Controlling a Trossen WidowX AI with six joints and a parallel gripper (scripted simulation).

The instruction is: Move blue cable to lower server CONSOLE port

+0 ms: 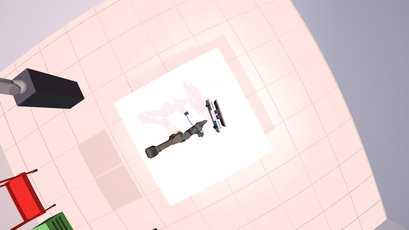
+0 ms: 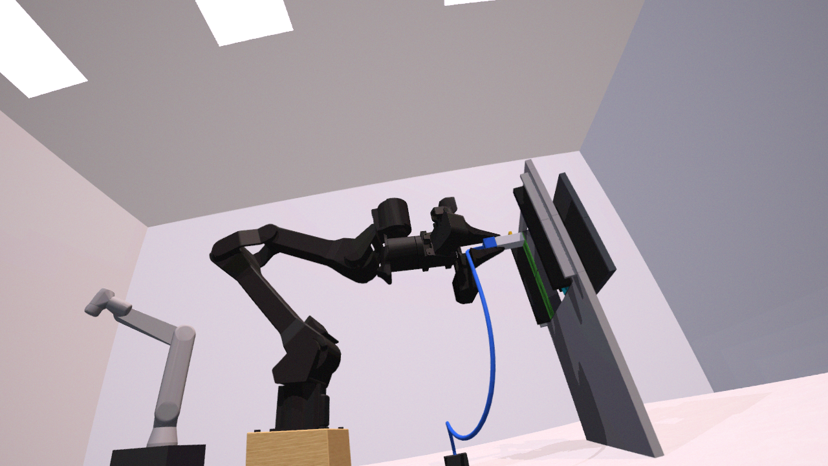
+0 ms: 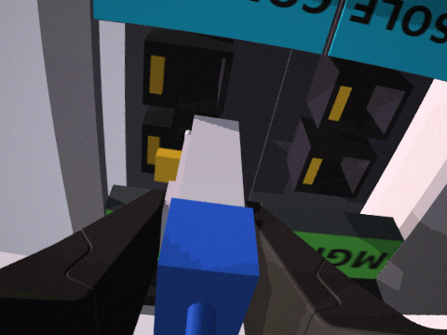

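We find the plug (image 2: pixel 512 240) (image 3: pixel 211 239) in front of the ports, its pale, squared nose showing whole in the wrist view; from there we see it outside the openings, though we cannot tell how far it stands from them. The fingers (image 1: pixel 206 121) (image 2: pixel 501 243) are partly closed, one on each side of the plug, and have firm hold of it; its rear is a smooth blue block, and a small yellow block (image 3: pixel 168 165) sits beside the pale nose.

Behind it we see a dark port housing (image 3: pixel 275 163) with four angular, hollow openings, each showing a flat gold-coloured strip inside; a teal label (image 3: pixel 209 23) with black, upside-down lettering runs along one edge, and a green label (image 3: pixel 351 256) lies along the opposite one; part of the lettering is cut off.

A smooth, round blue cable (image 1: pixel 189 120) (image 2: pixel 491 347) (image 3: pixel 201 321) leaves the plug's rear, hangs in a curve and ends at a small black block (image 1: pixel 186 112) (image 2: pixel 456 459); the tall grey panel (image 2: pixel 613 371) carrying the housings leans in the exterior view; the black arm (image 1: pixel 168 143) (image 2: pixel 303 240) stands on a wood-grained block (image 2: pixel 289 447).
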